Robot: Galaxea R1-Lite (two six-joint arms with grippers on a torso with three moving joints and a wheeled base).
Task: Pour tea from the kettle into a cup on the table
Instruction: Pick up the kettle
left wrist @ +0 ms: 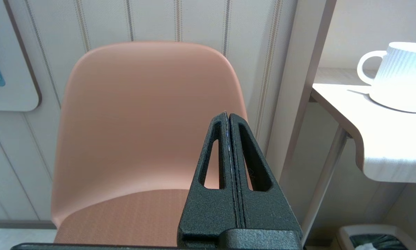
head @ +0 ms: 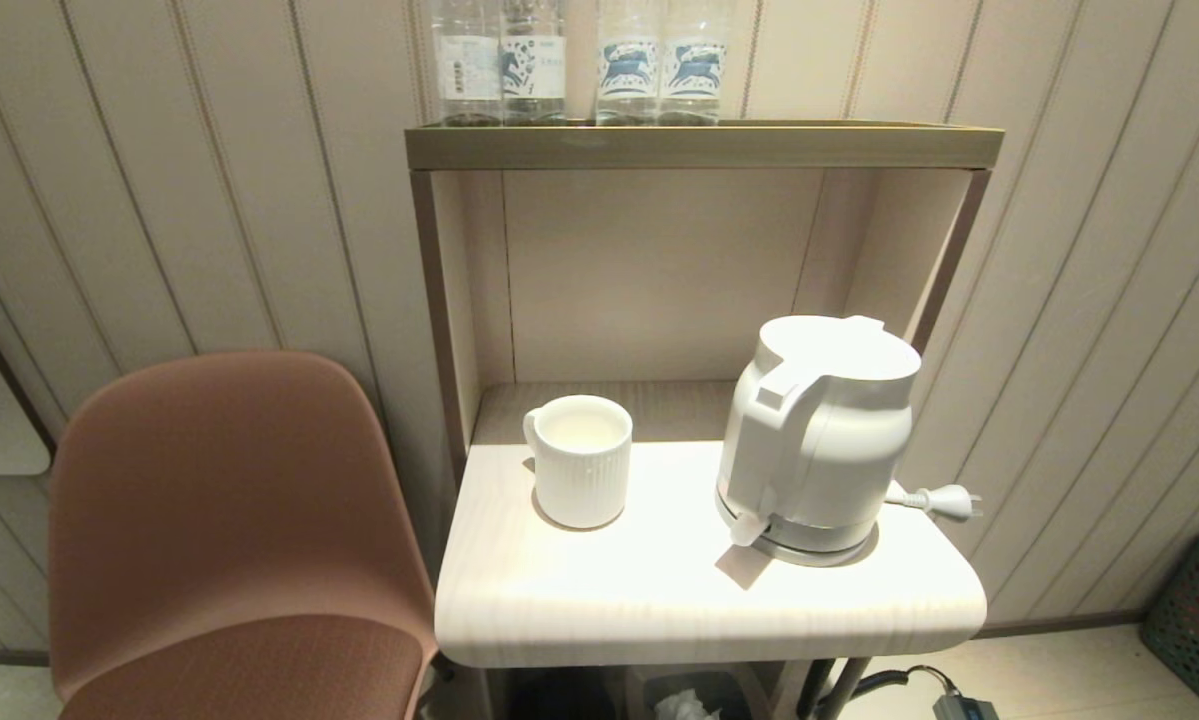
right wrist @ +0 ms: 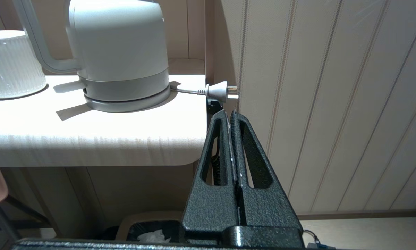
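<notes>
The black left gripper (left wrist: pixel 228 116) had its 2 fingers pressed flat together, and it held nothing. It hung low in front of the brown plastic chair (left wrist: pixel 149 114). The small light wood-grain table (left wrist: pixel 378 146) was off to its side and higher up, and the white ribbed ceramic cup (left wrist: pixel 398 76) stood on that table, well apart from the gripper.

The black right gripper (right wrist: pixel 229 114) was squeezed closed too, with nothing between its fingers. It hung low past the table's other end, by the striped wall. The white plug (right wrist: pixel 219 91) stuck out over the table edge just above its tips. The white plastic kettle (right wrist: pixel 119 52) sat upright on its round base, above and to the side of this gripper. The cup stood farther off, past the kettle's big loop handle. 4 clear water bottles (head: pixel 579 60) stood on the top shelf.
</notes>
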